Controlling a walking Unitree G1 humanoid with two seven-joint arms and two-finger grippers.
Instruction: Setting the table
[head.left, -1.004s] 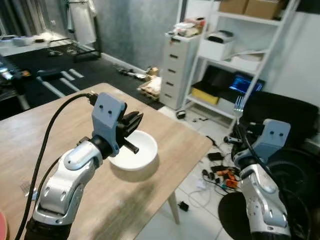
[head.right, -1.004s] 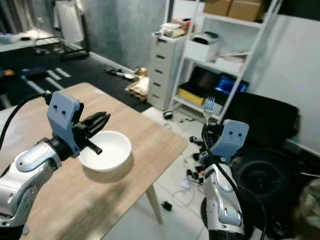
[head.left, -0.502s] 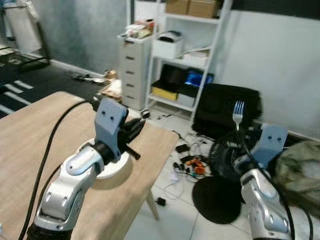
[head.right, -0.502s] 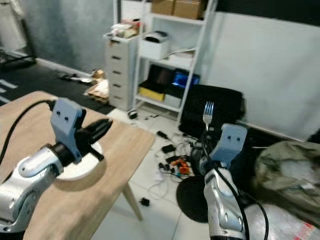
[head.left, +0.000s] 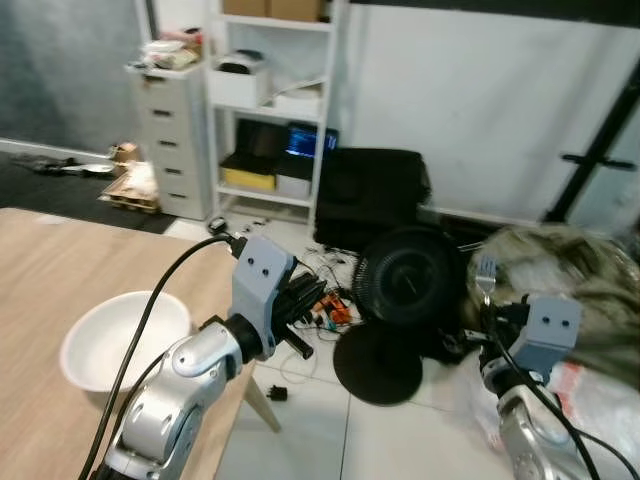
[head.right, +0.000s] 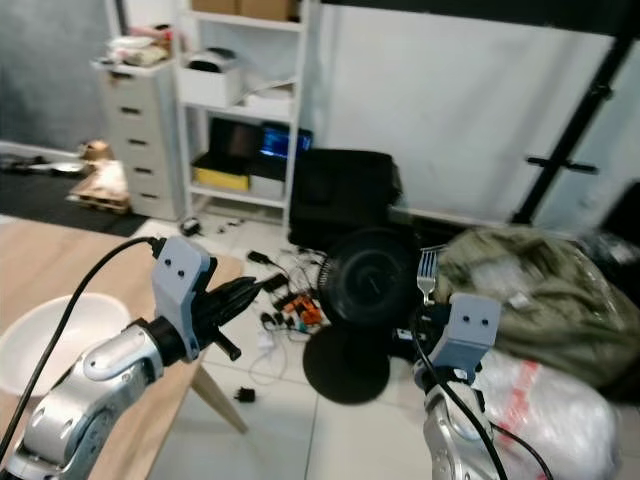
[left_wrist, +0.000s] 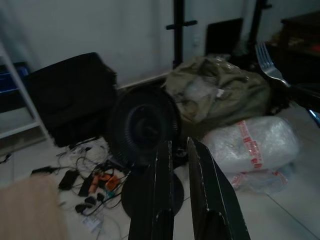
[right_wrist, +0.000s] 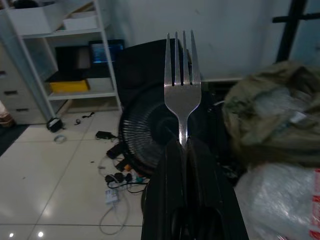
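A white bowl (head.left: 125, 340) sits on the wooden table (head.left: 30, 270) near its right edge. My left gripper (head.right: 262, 287) is held out past that edge, right of the bowl and over the floor, shut with nothing between its fingers (left_wrist: 162, 190). My right gripper (right_wrist: 182, 145) is raised at the right, well off the table, and is shut on the handle of a silver fork (right_wrist: 182, 85). The fork (head.left: 487, 275) stands upright with its tines up.
On the tiled floor beyond the table lie a black fan (head.left: 405, 290), loose cables (head.left: 330, 305), a green bag (head.left: 560, 270) and a plastic-wrapped bundle (head.right: 540, 400). A white shelf unit with drawers (head.left: 165, 130) stands against the back wall.
The camera has swung to the right, so the table and bowl now sit at the left of the picture. The left gripper has come off the bowl past the table edge. The fork stays gripped.
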